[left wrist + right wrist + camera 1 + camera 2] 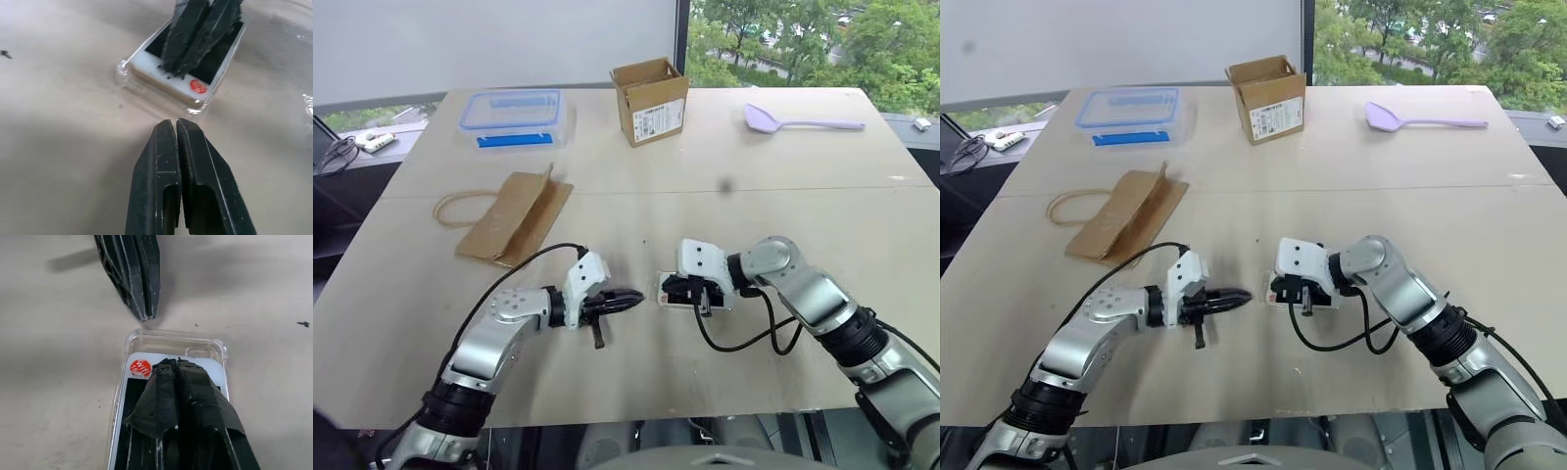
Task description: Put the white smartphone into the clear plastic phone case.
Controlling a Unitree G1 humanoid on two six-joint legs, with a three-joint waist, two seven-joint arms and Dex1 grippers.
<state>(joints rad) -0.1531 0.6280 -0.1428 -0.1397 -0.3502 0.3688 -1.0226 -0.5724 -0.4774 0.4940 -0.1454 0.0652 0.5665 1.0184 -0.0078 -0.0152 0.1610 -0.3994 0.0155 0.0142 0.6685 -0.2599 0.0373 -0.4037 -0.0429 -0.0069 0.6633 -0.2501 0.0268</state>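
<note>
The white smartphone [217, 371], with a black screen and a red round sticker on its white end, lies face up in the clear plastic phone case [161, 337] on the table; the case's rim shows around the phone's end. My right gripper [171, 363] is shut, its tips resting on the phone's screen near that end. My left gripper [175, 127] is shut with nothing between its fingers. It points at the case's short end from the left and stops just short of it. In the head views the phone [672, 292] lies under my right gripper.
On the far side of the table [862, 245] are a blue-lidded clear box [514, 116], an open cardboard box [650, 100] and a lilac spoon [798, 120]. A flat brown paper bag [509, 215] lies left of centre. A black cable [744, 338] loops beside my right wrist.
</note>
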